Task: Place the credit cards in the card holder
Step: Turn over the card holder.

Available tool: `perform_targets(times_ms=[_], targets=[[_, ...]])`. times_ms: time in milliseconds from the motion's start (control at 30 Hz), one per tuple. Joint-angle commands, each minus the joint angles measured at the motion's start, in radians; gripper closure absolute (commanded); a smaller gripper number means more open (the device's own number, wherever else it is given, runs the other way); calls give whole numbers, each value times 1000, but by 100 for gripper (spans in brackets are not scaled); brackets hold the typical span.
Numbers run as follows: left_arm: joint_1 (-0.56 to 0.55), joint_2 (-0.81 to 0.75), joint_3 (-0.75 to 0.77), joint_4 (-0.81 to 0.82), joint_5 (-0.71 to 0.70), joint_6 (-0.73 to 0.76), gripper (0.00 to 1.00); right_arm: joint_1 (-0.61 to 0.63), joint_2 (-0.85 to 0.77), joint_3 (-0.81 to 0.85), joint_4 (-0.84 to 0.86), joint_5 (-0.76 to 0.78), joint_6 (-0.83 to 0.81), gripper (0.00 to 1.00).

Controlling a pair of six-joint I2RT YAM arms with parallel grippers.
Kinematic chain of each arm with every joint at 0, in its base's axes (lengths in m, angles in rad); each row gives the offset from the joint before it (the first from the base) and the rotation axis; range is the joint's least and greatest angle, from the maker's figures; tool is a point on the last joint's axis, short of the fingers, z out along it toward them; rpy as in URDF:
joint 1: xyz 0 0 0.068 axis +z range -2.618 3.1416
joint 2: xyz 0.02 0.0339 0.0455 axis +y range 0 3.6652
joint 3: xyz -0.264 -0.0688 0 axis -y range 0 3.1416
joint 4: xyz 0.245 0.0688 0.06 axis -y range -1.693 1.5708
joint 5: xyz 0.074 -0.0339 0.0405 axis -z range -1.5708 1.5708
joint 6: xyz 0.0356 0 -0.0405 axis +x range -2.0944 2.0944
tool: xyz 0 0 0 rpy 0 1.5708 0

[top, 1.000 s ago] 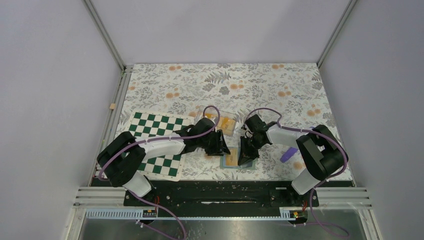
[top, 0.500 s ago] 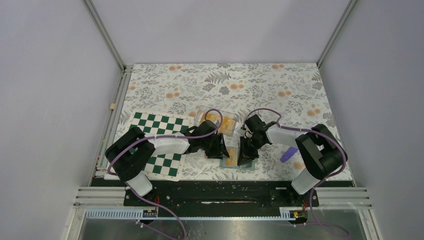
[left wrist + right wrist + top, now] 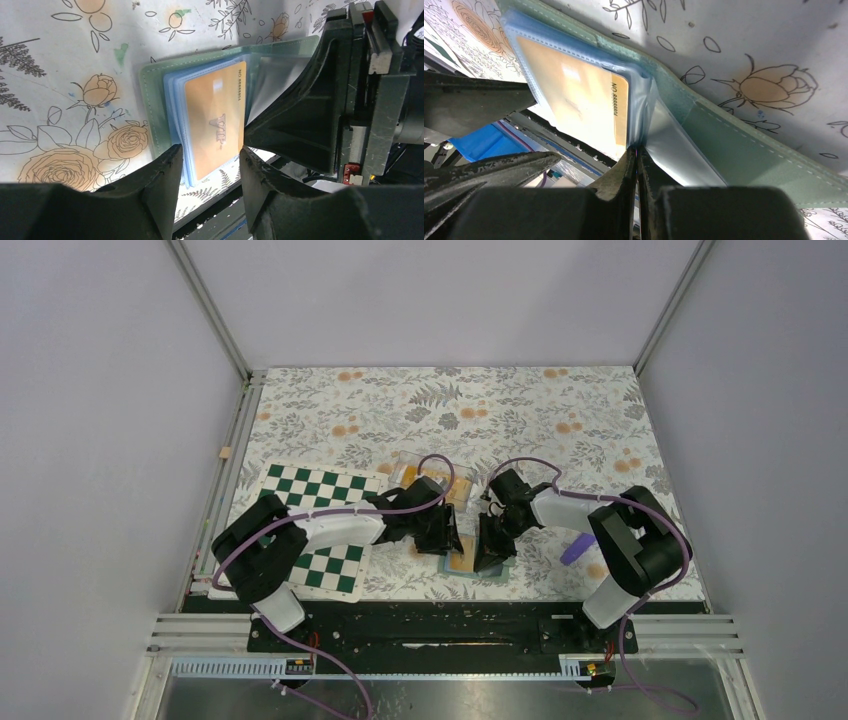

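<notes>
card holder (image 3: 150, 115), open on the bench (image 3: 520, 410), one credit card (image 3: 215, 125) apparently sleeved.
right pincer (image 3: 636, 155) pinched flat on a clear sleeve (image 3: 674, 145), lifting it; left pincer (image 3: 210, 152) gaping, empty, straddling that card's near edge. judged partway: more credit cards (image 3: 459, 487) wait in a clear tray (image 3: 405, 458) behind. chequered board (image 3: 300, 490) left, purple object (image 3: 577, 548) right; both arms crowd the holder.

The left arm (image 3: 330, 530) stretches low toward 3 o'clock. The left claw (image 3: 447, 540) has its fingers (image 3: 165, 170) parted. The right arm (image 3: 575, 510) folds back toward 9 o'clock. The right claw (image 3: 488, 556) points toward 6 o'clock with its fingers pressed together. The two claws are just beside each other.
</notes>
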Motion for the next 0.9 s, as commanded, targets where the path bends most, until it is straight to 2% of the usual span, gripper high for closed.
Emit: perform_targets(times_ms=[0, 267, 367, 533, 633, 767, 867], targets=[[-17, -26, 42, -14, -37, 18, 55, 8, 38, -13, 4, 74, -29, 91], [-22, -6, 50, -36, -48, 19, 66, 8, 44, -12, 4, 71, -30, 91], [-27, -17, 61, -57, -69, 32, 65, 8, 44, -11, 3, 69, -30, 91], [-31, -32, 81, -77, -78, 47, 54, 8, 48, -11, 3, 69, -32, 91], [-40, -30, 105, -122, -110, 58, 51, 8, 53, -11, 4, 68, -33, 91], [-49, -19, 115, -135, -118, 56, 51, 8, 53, -12, 5, 68, -33, 91], [-51, -3, 109, -98, -91, 44, 55, 8, 53, -12, 4, 68, -34, 91]])
